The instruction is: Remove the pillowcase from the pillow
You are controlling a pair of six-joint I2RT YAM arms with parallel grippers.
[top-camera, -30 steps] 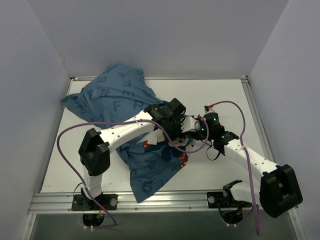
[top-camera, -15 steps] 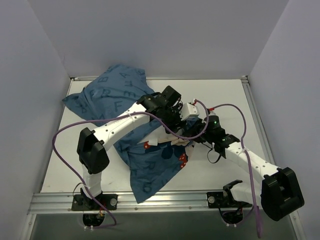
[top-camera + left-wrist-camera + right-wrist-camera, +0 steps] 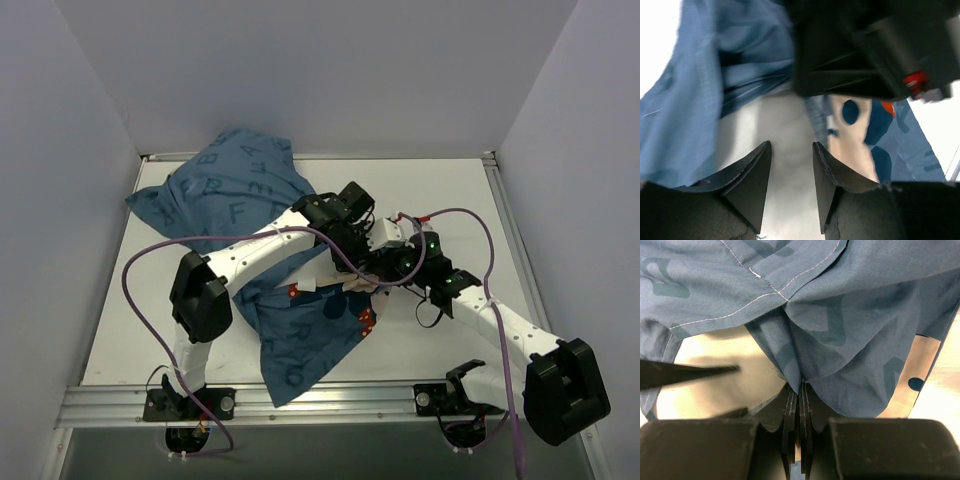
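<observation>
Pinching a pillowcase (image 3: pixel 840 315) fold in the fully closed right claw (image 3: pixel 799 388), hovering the part-open, empty left claw (image 3: pixel 791 170) just above the pillow (image 3: pixel 785 125) showing white at that pillowcase's opening, on the tabletop (image 3: pixel 450 190).

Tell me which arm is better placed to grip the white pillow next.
Left, probably. The left end effector is open directly over the exposed white pillow, while the right end effector is shut on a fold of the pillowcase.
</observation>
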